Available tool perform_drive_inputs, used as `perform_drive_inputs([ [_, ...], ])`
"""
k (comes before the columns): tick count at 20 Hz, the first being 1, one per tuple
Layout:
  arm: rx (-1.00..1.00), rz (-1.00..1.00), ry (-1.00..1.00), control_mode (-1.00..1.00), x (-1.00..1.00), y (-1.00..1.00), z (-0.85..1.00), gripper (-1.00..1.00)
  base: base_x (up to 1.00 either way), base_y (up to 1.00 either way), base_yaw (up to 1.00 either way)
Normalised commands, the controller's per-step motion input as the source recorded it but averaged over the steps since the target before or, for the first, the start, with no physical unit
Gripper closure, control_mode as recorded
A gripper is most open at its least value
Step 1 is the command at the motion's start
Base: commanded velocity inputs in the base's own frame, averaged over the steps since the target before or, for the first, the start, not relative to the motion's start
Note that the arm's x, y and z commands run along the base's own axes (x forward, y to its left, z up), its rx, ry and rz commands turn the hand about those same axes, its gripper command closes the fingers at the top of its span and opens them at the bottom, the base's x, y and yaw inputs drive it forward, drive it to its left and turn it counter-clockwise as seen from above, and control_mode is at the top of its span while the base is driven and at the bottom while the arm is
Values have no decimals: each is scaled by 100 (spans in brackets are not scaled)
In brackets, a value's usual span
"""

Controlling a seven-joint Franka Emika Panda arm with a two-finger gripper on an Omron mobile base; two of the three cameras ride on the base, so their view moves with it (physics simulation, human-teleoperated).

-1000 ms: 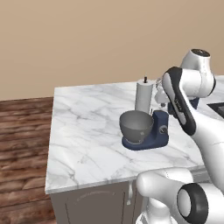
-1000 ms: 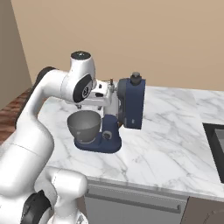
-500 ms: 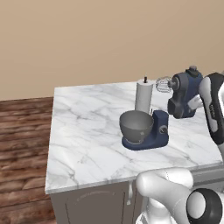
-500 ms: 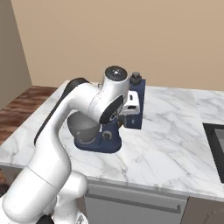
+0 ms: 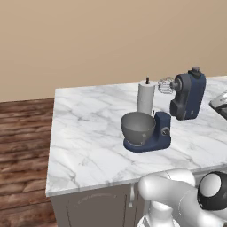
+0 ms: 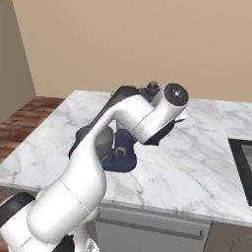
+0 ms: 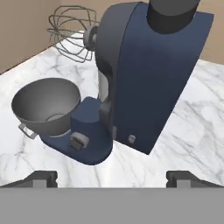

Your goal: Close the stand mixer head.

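Clearly, the stand mixer head [image 5: 188, 96] is seen tilted up and back, standing nearly upright above the rear of the navy base [image 5: 153, 136] on the white marble counter [image 5: 84, 128]. In the left base view its wire whisk [image 5: 165, 85] is pointed toward 9 o'clock, well above the grey metal bowl [image 5: 138, 127], and a dark knob [image 5: 194, 70] is carried at 12 o'clock on the head. A white paper towel roll [image 5: 145, 97] is set just behind the bowl, at about 12 o'clock from it.

From the hand view, the head [image 7: 146, 74] is seen close in front, with the whisk [image 7: 72, 30] at 10 o'clock and the bowl [image 7: 46, 105] at 8 o'clock. The gripper [image 7: 111, 177] is held spread wide, its two dark fingertips [image 7: 41, 177] far apart at the bottom corners, with nothing pinched between them.

In the right base view the mixer is largely covered by the white arm [image 6: 142, 118]; a dark sink edge [image 6: 242, 162] is seen at 3 o'clock.
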Motion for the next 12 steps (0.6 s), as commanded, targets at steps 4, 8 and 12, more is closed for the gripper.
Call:
perform_drive_inputs([
  [4, 5, 15, -24, -100, 39, -32, 6, -100, 0, 0, 0],
  [8, 12, 13, -27, -100, 60, -4, 0, -100, 0, 0, 0],
  [12, 9, 10, -26, -100, 77, 0, 0, -100, 0, 0, 0],
])
